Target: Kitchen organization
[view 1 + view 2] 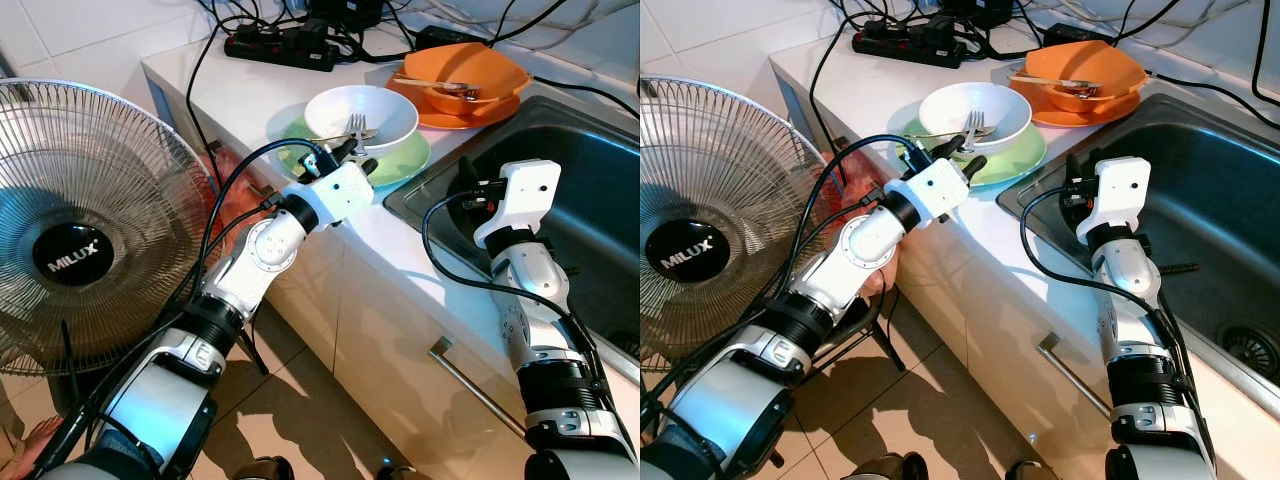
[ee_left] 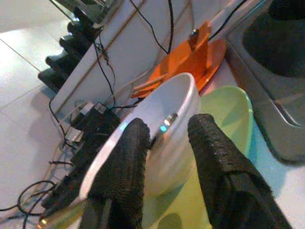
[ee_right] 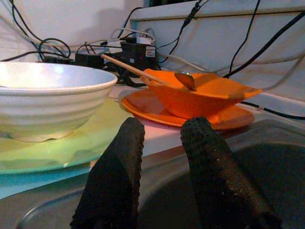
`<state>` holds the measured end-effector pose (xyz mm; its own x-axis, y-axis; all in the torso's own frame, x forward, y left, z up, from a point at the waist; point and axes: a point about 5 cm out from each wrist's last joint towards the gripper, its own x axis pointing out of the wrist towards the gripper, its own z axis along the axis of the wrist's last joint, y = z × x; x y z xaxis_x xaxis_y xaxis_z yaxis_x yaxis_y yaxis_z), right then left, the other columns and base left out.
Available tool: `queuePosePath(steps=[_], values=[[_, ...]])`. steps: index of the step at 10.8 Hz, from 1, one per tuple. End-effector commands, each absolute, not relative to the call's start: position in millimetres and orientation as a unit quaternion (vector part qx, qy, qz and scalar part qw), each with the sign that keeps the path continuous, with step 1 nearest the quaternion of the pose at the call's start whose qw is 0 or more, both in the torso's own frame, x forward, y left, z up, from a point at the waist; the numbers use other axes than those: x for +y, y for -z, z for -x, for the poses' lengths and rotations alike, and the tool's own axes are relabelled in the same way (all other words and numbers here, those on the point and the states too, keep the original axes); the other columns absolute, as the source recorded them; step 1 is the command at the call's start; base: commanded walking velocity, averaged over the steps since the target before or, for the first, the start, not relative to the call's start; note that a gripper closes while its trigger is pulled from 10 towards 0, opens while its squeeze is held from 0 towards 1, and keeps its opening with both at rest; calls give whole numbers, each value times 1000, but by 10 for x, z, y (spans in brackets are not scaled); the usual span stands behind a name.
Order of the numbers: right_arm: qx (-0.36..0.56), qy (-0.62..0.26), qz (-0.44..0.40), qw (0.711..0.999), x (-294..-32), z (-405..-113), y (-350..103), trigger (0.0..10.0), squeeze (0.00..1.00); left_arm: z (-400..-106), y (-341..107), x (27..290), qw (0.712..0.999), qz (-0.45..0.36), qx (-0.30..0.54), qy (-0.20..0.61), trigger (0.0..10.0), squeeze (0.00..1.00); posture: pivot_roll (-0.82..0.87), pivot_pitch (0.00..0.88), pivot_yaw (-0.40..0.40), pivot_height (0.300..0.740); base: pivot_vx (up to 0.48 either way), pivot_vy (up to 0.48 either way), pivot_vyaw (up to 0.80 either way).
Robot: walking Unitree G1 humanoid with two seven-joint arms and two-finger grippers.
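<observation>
One drain (image 1: 1247, 345) beside right-eye edge

We see a round grey wire-cage fan (image 1: 75, 225) with a black hub marked MILUX standing on the beige tiled floor (image 1: 310, 400), left of the table front. A black power strip (image 1: 280, 45) lies at the back of the white table (image 1: 240, 95), with black cables (image 1: 400, 40) running from it along the white tiled wall (image 1: 80, 30). A metal bar handle (image 1: 480, 385) is on the cabinet door.
</observation>
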<state>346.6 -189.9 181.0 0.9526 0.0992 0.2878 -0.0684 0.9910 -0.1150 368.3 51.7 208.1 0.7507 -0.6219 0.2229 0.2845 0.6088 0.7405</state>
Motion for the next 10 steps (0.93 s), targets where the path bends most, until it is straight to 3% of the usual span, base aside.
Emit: queuePosePath(steps=[1, 2, 3, 4, 7, 8, 9, 10], values=[[-135, -47, 48, 989, -1855, -3455, -1741, 10000, 0, -3681, -2125, 467, 857, -366, -247, 267, 0, 0, -21, 113, 69, 740, 0, 0, 0], [-134, -47, 48, 989, -1851, -3454, -1734, 10000, 0, -3680, -2109, 455, 856, -367, -246, 268, 0, 0, -21, 113, 69, 740, 0, 0, 0], [-134, -47, 47, 989, -1843, -3454, -1730, 10000, 0, -3685, -2114, 446, 855, -369, -247, 268, 5804, 0, -22, 111, 72, 740, 0, 0, 0], [-134, -47, 47, 989, -1840, -3455, -1729, 10000, 0, -3699, -2117, 447, 855, -372, -245, 266, 10000, 0, -22, 112, 73, 740, 0, 0, 0], [-134, -46, 47, 989, -1835, -3454, -1729, 10000, 0, -3714, -2113, 442, 854, -378, -243, 262, 10000, 0, -25, 107, 76, 740, 0, 0, 0], [-135, -45, 47, 989, -1836, -3454, -1729, 10000, 0, -3716, -2122, 436, 854, -377, -246, 261, 2196, 0, -25, 107, 76, 740, 0, 0, 0], [-135, -44, 46, 989, -1836, -3453, -1728, 10000, 0, -3716, -2140, 437, 854, -375, -251, 259, 0, 0, -26, 104, 77, 740, 0, 0, 0], [-135, -43, 47, 989, -1837, -3455, -1729, 10000, 0, -3710, -2177, 438, 854, -368, -261, 258, 0, 0, -26, 104, 77, 740, 0, 0, 0]])
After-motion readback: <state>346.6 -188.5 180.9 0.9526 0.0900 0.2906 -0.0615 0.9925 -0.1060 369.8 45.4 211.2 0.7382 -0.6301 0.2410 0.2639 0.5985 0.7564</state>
